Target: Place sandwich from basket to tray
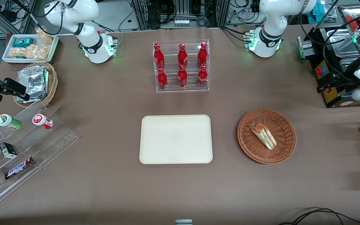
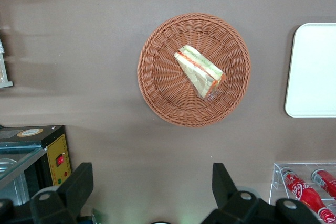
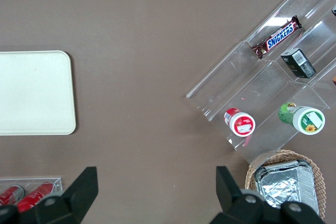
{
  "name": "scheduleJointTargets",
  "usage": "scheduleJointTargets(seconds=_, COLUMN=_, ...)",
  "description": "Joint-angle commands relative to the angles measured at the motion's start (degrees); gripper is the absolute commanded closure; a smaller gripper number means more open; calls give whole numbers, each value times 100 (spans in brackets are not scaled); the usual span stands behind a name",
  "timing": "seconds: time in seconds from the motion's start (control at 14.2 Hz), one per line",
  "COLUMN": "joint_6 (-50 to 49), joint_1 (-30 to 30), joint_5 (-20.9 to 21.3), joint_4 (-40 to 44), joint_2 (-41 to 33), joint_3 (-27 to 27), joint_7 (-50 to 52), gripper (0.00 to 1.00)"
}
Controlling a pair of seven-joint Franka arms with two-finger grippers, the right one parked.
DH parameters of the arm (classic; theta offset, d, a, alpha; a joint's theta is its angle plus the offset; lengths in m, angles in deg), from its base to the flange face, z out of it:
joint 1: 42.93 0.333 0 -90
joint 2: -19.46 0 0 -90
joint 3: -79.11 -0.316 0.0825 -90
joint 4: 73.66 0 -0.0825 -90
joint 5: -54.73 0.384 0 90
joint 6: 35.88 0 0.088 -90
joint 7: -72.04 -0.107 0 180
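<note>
The sandwich [image 2: 200, 72] lies diagonally in the basket [image 2: 157, 85], untouched. High above the table, the left gripper [image 2: 149, 192] holds nothing, its fingers spread wide. It should descend over the wedge's middle, turn to span the short width, and close gently on the wrapper. The tray [image 1: 176, 139] waits bare just beside the basket.

A clear rack [image 1: 182, 67] of six red bottles [image 1: 182, 55] stands farther from the front camera than the table's middle. Toward the parked arm's end, a stepped acrylic stand [image 1: 23, 147] holds two small tubs [image 1: 42, 121], a dark carton [image 1: 9, 150] and a Snickers bar [image 1: 19, 167]. Near it sit a tan basket with foil containers [image 1: 34, 82] and a white tub of snacks [image 1: 31, 47].
</note>
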Motion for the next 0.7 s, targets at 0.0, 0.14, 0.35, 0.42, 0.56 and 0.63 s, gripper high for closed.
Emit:
scheduleJointTargets(seconds=0.0, joint_6=-71, joint_1=57, joint_5=-4, joint_4=29, joint_2=-39, joint_3=50, joint_7=78, gripper=0)
scheduleJointTargets(seconds=0.14, joint_6=-80, joint_1=4, joint_5=4, joint_4=20, joint_2=-39, joint_3=33, joint_7=130, gripper=0)
scheduleJointTargets(seconds=0.35, joint_6=-106, joint_1=4, joint_5=40, joint_4=-24, joint_2=14, joint_3=41, joint_7=157, gripper=0)
scheduleJointTargets(seconds=0.42, joint_6=-115, joint_1=-5, joint_5=40, joint_4=-24, joint_2=14, joint_3=41, joint_7=131, gripper=0)
scheduleJointTargets(seconds=0.56, joint_6=-124, joint_1=-14, joint_5=48, joint_4=-42, joint_2=49, joint_3=41, joint_7=87, gripper=0)
scheduleJointTargets(seconds=0.63, joint_6=-132, joint_1=-14, joint_5=48, joint_4=-42, joint_2=84, joint_3=50, joint_7=87, gripper=0)
